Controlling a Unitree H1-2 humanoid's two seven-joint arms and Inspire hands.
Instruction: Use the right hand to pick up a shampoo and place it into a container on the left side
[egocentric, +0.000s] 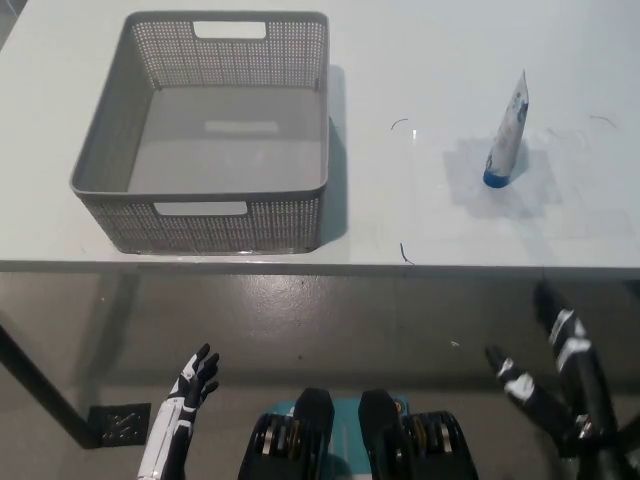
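Note:
A white and blue shampoo tube (507, 135) stands upright on its blue cap at the right of the white table (420, 215). A grey mesh basket (215, 215) sits on the left half of the table, with nothing inside it. My black right hand (555, 385) is held in front of the table's front edge at the lower right, fingers spread and open, well short of the tube. My white left hand (190, 390) rests low at the lower left, below the table edge, fingers apart and holding nothing.
The table's front edge (330, 268) runs across the picture above both hands. Grey floor lies below it, with a dark table leg (40, 390) and a small floor grate (120, 425) at the lower left.

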